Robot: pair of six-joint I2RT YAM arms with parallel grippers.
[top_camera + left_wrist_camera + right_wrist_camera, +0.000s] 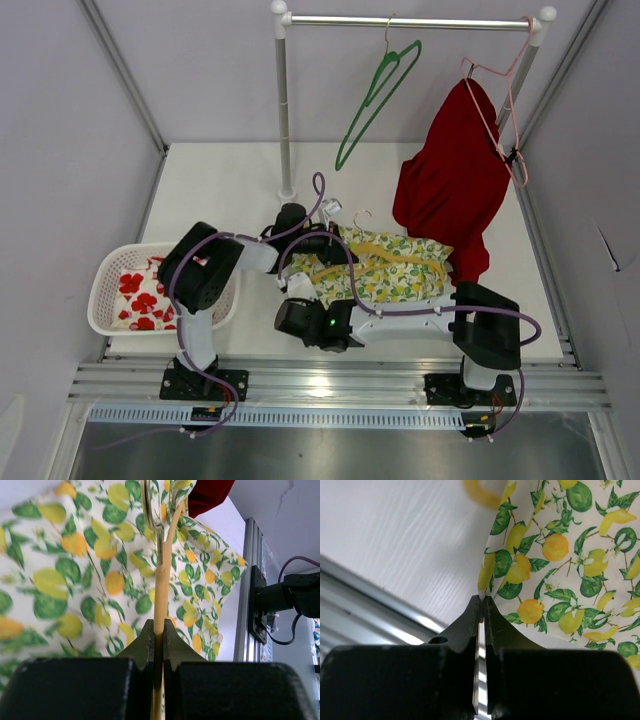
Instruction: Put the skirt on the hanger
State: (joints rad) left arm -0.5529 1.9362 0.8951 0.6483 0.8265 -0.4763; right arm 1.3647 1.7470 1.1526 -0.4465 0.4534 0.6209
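The lemon-print skirt (395,270) lies spread on the white table with a yellow hanger (400,248) across it. My left gripper (322,244) is over the skirt, in from its edges. In the left wrist view it (159,626) is shut on the hanger's yellow bar (161,580), with the skirt (75,570) draped around the bar. My right gripper (300,288) is at the skirt's near left corner. In the right wrist view it (482,599) is shut on the skirt's edge (487,575), with the rest of the skirt (570,555) spreading to the right. A blurred bit of hanger (480,497) shows at the top.
A clothes rail (410,20) on a pole (284,110) stands at the back, holding a green hanger (375,95) and a pink hanger with a red garment (450,190) that hangs down to the skirt. A white basket (108,300) with red-flowered cloth sits left.
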